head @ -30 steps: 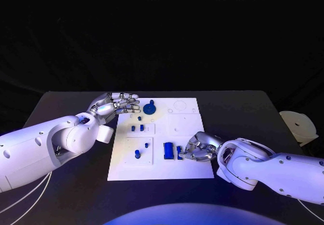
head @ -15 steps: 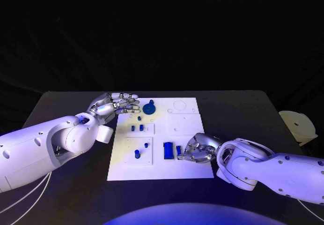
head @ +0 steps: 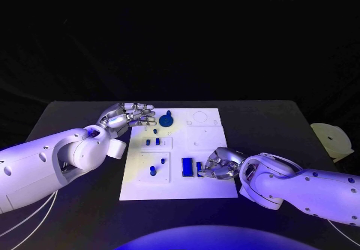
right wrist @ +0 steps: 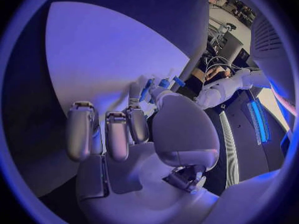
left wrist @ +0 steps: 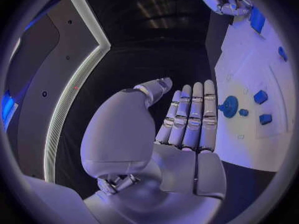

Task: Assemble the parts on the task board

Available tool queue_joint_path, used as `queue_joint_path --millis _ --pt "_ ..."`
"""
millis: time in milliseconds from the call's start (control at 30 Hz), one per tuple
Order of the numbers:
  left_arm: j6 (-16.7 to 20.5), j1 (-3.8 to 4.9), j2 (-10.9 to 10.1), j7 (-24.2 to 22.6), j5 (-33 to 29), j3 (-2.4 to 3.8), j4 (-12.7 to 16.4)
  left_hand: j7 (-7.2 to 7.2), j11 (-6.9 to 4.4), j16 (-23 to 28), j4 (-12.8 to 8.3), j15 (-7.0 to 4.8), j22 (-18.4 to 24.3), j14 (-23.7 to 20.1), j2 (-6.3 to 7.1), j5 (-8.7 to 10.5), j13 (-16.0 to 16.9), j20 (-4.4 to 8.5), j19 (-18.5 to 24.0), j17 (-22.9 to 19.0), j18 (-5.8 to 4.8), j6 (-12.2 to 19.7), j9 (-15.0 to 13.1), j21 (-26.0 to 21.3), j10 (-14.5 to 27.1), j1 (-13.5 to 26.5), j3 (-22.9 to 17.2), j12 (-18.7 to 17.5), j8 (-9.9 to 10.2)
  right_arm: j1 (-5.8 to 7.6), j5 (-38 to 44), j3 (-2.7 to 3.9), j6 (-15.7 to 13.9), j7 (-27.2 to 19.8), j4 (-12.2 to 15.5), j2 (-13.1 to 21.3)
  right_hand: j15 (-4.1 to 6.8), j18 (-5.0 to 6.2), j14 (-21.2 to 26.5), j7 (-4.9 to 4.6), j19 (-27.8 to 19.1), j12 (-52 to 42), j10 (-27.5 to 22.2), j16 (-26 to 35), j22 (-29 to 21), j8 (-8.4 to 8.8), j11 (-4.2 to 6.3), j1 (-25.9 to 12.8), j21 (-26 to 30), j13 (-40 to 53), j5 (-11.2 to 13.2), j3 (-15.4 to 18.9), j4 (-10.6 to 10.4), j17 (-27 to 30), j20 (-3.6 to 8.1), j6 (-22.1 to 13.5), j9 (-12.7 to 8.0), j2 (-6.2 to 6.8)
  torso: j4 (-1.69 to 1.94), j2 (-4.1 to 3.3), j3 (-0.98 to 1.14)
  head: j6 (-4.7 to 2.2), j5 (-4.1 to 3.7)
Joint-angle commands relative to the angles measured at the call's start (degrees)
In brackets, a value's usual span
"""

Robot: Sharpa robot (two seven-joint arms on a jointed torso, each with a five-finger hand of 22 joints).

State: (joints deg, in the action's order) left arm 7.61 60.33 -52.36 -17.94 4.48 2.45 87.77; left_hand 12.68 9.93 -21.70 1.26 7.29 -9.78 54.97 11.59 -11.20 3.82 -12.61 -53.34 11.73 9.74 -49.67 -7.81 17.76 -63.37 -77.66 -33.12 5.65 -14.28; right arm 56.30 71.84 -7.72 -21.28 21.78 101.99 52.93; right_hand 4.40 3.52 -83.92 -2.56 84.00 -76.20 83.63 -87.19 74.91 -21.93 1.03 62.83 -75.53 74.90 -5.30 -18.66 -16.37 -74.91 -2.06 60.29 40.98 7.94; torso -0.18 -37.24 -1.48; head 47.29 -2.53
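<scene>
I see my right hand (head: 219,167) with fingers curled against a narrow blue part (head: 198,167) on the task board (head: 202,192); grip unclear. Left hand (head: 127,115) open, round blue part (head: 166,121) just beyond its fingertips

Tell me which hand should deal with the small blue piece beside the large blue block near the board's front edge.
Right. The right hand already sits over that small blue piece on the task board, fingers around it. The left hand rests open by the board's far corner.

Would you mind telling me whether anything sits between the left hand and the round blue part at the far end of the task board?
Nothing visible does. The left hand hovers at the task board's far left edge, fingers extended and holding nothing, with bare white board between its fingertips and the round blue part.
</scene>
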Motion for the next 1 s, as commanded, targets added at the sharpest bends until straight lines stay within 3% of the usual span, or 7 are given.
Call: queue_joint_path --millis 33,233,467,633,700,933,1000 --pt "-1.0 -0.02 0.2 -0.2 0.2 0.01 0.0 1.05 0.0 0.2 0.1 0.03 0.0 -0.3 -0.58 -0.16 0.0 -0.19 -0.3 0.1 0.53 0.5 0.1 -0.4 0.5 -0.1 -0.2 0.2 0.3 -0.13 1.2 -0.08 0.5 0.2 0.0 0.1 0.27 -0.83 -4.9 -0.29 1.5 -0.3 0.6 -0.3 11.5 0.06 0.22 0.6 -0.3 5.4 0.2 0.3 0.1 -9.2 0.39 0.0 0.0 0.11 -0.17 0.08 0.01 -0.17 0.04" --pt "-1.1 -0.14 0.3 -0.3 0.2 -0.05 -0.3 1.05 0.0 0.2 0.1 0.03 0.0 -0.3 -0.58 -0.16 0.0 -0.19 -0.3 0.1 0.53 0.5 0.1 -0.4 0.5 -0.1 -0.2 0.2 0.3 0.15 -1.4 -0.06 -2.2 -3.7 1.3 1.2 0.24 -0.66 -4.8 -0.44 1.2 0.7 0.1 -0.1 11.3 0.17 0.14 0.5 0.7 4.7 -0.1 0.9 0.0 -8.7 0.39 -0.3 -0.1 0.39 -0.08 0.27 -0.06 -0.48 -0.17" --pt "-1.2 -0.9 0.5 -1.9 -0.1 -0.09 -1.1 0.96 -0.03 0.2 0.1 0.03 0.2 -0.3 -0.67 -0.12 0.1 -0.2 -0.5 0.2 0.53 0.5 0.1 -0.6 0.5 0.0 -0.2 0.5 0.2 2.98 -21.0 -0.01 -5.7 -22.1 -0.2 2.2 -0.6 0.67 -3.8 -1.75 -1.5 5.7 -2.9 2.0 9.3 1.04 -0.96 4.4 8.4 1.4 -2.1 1.9 0.9 -4.7 -0.24 -4.4 0.4 -0.4 -0.42 0.99 -0.25 -1.48 -0.39" --pt "-1.1 -1.57 1.3 -4.9 -1.1 -0.09 -2.7 0.57 -0.29 0.2 0.4 -0.04 0.4 -0.4 -1.0 0.03 0.1 -0.24 -0.6 0.3 0.54 0.1 0.0 -0.9 0.3 0.3 -0.2 0.8 -0.1 5.56 -36.9 0.07 -5.5 -33.7 -5.0 1.8 -2.44 4.17 1.0 -4.24 -10.2 24.5 -14.4 11.2 2.8 4.23 -3.11 9.3 30.9 -11.7 -1.8 0.9 3.1 9.6 -1.78 -9.7 -0.5 -1.21 -0.55 2.09 -0.67 -2.5 -0.62" --pt "-0.8 -1.84 1.9 -6.0 -1.8 -0.09 -4.0 0.36 -0.39 0.2 0.6 -0.08 0.5 -0.4 -1.05 0.19 0.1 -0.27 -0.6 0.3 0.55 -0.1 -0.1 -1.1 0.3 0.5 0.0 0.9 -0.3 6.46 -42.3 0.14 -4.7 -37.2 -8.1 1.0 -3.3 6.52 5.6 -5.06 -17.2 35.7 -21.4 19.8 -3.2 5.13 -3.98 10.3 47.5 -20.2 -1.5 0.2 3.7 20.0 -2.72 -10.8 -0.8 -1.36 -0.57 2.73 -0.84 -3.4 -0.65" --pt "1.7 -2.57 4.1 -9.7 -5.4 -0.08 -8.9 -0.15 -0.59 0.9 1.2 0.02 1.2 -1.2 -0.94 0.41 0.0 -0.53 -0.4 0.3 0.53 -0.4 -0.2 -2.2 0.6 1.2 0.6 1.0 -0.6 8.03 -57.6 0.55 -0.1 -44.9 -20.7 -4.0 -5.6 6.56 17.0 -7.29 -23.0 44.0 -27.1 37.9 -9.8 7.59 -6.16 11.9 56.6 -28.3 -0.3 -2.7 4.7 36.5 -4.9 -13.1 -2.9 -1.17 -0.77 4.2 -0.97 -7.52 -0.38" --pt "3.0 -2.77 5.4 -11.1 -7.4 -0.07 -11.1 -0.56 -0.51 2.9 1.6 0.69 2.5 -3.5 -0.77 0.36 -0.1 -1.43 2.5 -0.2 -0.22 0.1 -0.2 -4.8 1.5 1.6 0.7 0.3 -0.5 8.2 -61.1 0.71 1.7 -46.6 -24.9 -6.0 -9.32 5.12 29.2 -9.57 -31.5 51.8 -33.2 48.3 -14.0 9.4 -8.52 12.8 63.4 -34.5 1.6 -5.1 5.0 40.8 -6.78 -14.7 -4.4 -0.67 -0.72 4.67 -0.89 -8.37 -0.23"
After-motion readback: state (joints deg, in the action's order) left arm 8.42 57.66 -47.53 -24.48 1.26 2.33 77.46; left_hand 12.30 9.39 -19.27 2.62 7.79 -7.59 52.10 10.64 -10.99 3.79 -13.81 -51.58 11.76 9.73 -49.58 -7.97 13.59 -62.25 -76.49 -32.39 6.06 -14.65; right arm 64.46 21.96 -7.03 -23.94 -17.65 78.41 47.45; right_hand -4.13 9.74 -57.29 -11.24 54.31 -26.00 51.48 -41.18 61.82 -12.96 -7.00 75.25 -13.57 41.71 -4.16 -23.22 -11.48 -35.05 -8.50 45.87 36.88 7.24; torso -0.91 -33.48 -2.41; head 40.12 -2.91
